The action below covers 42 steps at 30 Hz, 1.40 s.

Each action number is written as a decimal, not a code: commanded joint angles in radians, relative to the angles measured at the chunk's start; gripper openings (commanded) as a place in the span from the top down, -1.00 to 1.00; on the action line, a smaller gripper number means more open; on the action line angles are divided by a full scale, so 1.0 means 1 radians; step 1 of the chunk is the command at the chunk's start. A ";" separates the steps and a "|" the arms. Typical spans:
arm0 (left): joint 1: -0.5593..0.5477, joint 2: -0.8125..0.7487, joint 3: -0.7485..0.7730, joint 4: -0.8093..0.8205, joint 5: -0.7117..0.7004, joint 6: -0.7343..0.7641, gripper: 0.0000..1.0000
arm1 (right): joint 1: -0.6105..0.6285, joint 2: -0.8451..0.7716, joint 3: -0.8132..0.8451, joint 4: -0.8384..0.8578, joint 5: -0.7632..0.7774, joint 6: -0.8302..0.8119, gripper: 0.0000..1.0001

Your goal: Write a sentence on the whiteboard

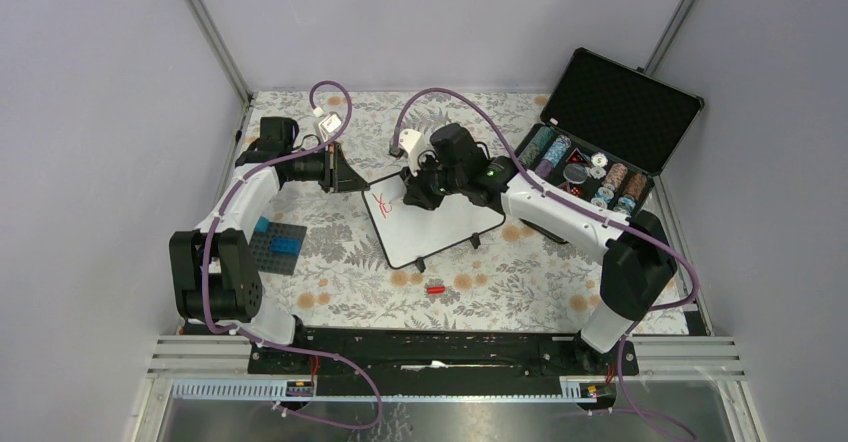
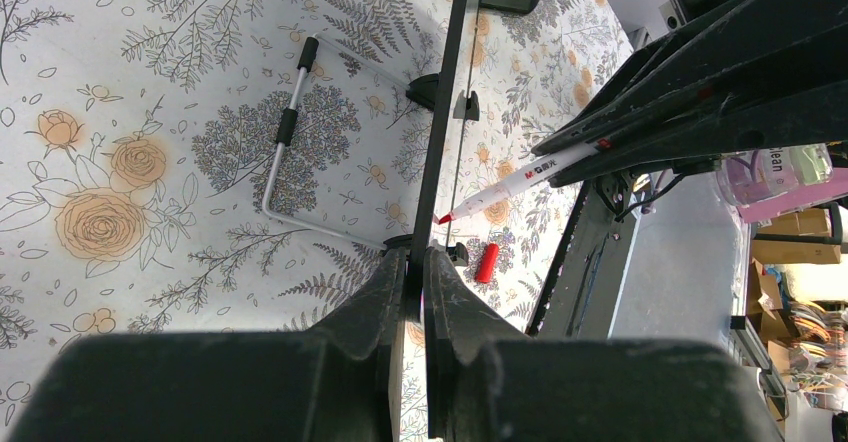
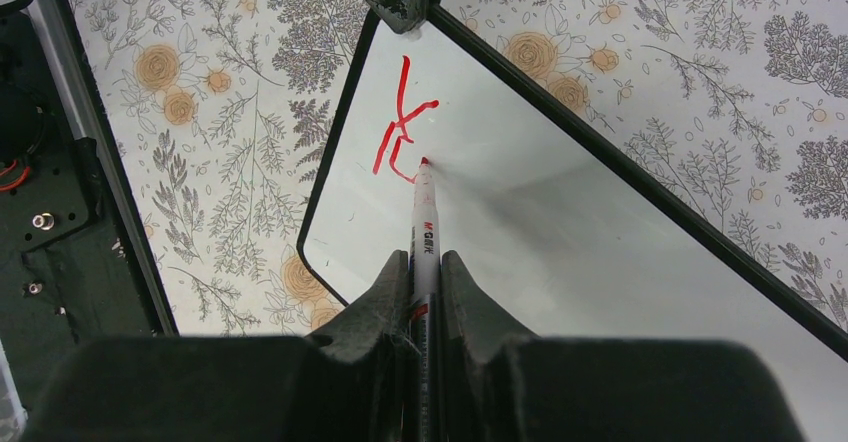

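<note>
Two grippers clamped. Right gripper (image 3: 425, 262) grips marker (image 3: 424, 224), tip touching whiteboard (image 3: 560, 222) just beside red strokes of sentence (image 3: 398, 122). Beyond strokes, left gripper (image 2: 417, 260) pinches whiteboard's corner edge. Whiteboard stands propped at a slant mid-table on floral cloth (image 3: 700, 62).

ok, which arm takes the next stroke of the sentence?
Right. The right pincer is shut on the marker, tip at the whiteboard beside the red strokes; the left pincer is clamped on the board's rim.
</note>
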 commanded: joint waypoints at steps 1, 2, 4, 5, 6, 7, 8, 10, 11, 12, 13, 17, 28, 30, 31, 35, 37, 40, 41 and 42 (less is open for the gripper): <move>-0.012 -0.032 -0.005 0.015 -0.005 0.018 1.00 | -0.002 0.010 0.051 0.025 0.006 0.010 1.00; -0.012 -0.034 -0.004 0.015 -0.005 0.018 1.00 | -0.002 0.013 0.053 0.025 0.006 0.010 1.00; -0.012 -0.035 -0.003 0.015 -0.006 0.018 1.00 | -0.001 0.017 0.058 0.025 0.006 0.010 1.00; -0.012 -0.036 -0.003 0.016 -0.008 0.018 1.00 | 0.000 0.019 0.060 0.025 0.006 0.010 1.00; -0.012 -0.037 -0.003 0.015 -0.008 0.017 1.00 | -0.001 0.020 0.062 0.024 0.005 0.010 1.00; -0.011 -0.037 -0.003 0.015 -0.008 0.016 1.00 | 0.001 0.023 0.065 0.023 0.005 0.010 1.00; -0.012 -0.035 -0.003 0.016 -0.008 0.017 1.00 | 0.001 0.025 0.066 0.024 0.003 0.010 1.00; -0.012 -0.036 -0.004 0.015 -0.008 0.017 1.00 | 0.005 0.028 0.067 0.024 0.003 0.009 1.00; -0.012 -0.037 -0.005 0.016 -0.008 0.017 1.00 | 0.007 0.030 0.068 0.024 0.003 0.008 1.00; -0.012 -0.037 -0.006 0.015 -0.008 0.018 1.00 | 0.008 0.031 0.067 0.023 0.003 0.008 1.00; -0.012 -0.037 -0.006 0.015 -0.009 0.018 1.00 | 0.011 0.033 0.067 0.023 0.003 0.008 1.00; -0.012 -0.036 -0.004 0.015 -0.009 0.018 1.00 | 0.014 0.031 0.071 0.018 -0.004 0.007 1.00; -0.012 -0.036 -0.006 0.015 -0.018 0.019 1.00 | -0.026 -0.073 0.005 0.021 -0.128 0.019 1.00; -0.012 -0.037 -0.005 0.015 -0.017 0.019 1.00 | -0.048 -0.080 -0.001 0.022 -0.124 0.018 1.00; -0.012 -0.037 -0.005 0.016 -0.016 0.019 1.00 | -0.053 -0.079 -0.002 0.022 -0.116 0.014 1.00; -0.011 -0.036 -0.005 0.016 -0.017 0.018 1.00 | -0.057 -0.067 0.000 0.023 -0.080 0.003 1.00; -0.012 -0.037 -0.005 0.016 -0.018 0.018 1.00 | -0.057 -0.057 0.006 0.022 -0.075 0.001 1.00; -0.012 -0.034 -0.004 0.015 -0.019 0.018 1.00 | -0.057 -0.035 0.020 0.021 -0.074 0.001 1.00; -0.012 -0.033 -0.004 0.016 -0.019 0.018 1.00 | -0.057 -0.031 0.022 0.020 -0.077 0.002 1.00; -0.012 -0.033 -0.004 0.015 -0.019 0.018 1.00 | -0.057 -0.026 0.025 0.021 -0.081 0.003 1.00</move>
